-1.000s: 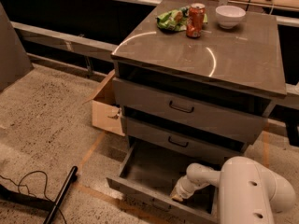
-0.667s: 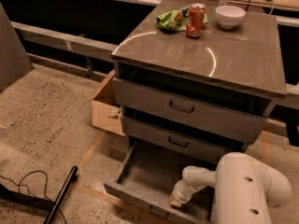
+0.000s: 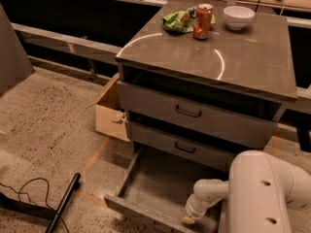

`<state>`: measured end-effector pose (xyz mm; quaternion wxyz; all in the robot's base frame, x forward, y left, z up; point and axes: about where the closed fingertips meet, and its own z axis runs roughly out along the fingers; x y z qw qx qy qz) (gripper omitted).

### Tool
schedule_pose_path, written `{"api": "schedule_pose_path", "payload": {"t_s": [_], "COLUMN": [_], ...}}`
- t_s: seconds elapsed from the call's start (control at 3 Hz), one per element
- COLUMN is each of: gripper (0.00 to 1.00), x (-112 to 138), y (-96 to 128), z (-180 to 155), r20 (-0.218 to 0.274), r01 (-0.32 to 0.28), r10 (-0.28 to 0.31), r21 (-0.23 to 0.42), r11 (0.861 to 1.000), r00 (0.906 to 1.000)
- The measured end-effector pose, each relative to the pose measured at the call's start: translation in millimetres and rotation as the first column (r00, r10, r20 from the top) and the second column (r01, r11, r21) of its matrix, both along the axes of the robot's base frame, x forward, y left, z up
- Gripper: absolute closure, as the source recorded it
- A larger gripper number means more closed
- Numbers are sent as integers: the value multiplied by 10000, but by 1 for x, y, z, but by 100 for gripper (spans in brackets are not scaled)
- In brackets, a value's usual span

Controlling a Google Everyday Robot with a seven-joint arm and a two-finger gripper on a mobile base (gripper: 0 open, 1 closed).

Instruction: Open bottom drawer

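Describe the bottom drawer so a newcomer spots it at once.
Find the grey-brown metal cabinet with a red can on top. Under its shut middle drawer, at floor level, lies the bottom drawer, the white arm's gripper at its front edge. It alone is pulled out.

A red can (image 3: 202, 21), white bowl (image 3: 238, 17) and green bag (image 3: 176, 22) sit on the cabinet top (image 3: 243, 64), a cardboard box (image 3: 109, 114) beside.

Dim, gripper (image 3: 189, 220) in shadowed bottom drawer (image 3: 154, 189)
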<state>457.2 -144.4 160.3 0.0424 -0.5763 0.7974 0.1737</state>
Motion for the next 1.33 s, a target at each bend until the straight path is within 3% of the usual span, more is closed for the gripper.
{"api": "schedule_pose_path", "payload": {"t_s": [0.33,0.67,1.0,1.33], "gripper": [100,100,84,59], "x": [12,44,56,45], "y": [-46,-81,-84,-91], "z": [42,106,155,162], "r20": [1119,2459,3112,3148], "r01": [748,1059,2524,3620], "r10": [-629,-521,-1751,-2798], "r21": [-1059,-2112,-2283,-2429], "r11": [9916,9717,9403,9000], "r00": [9917,9679,9341,9070]}}
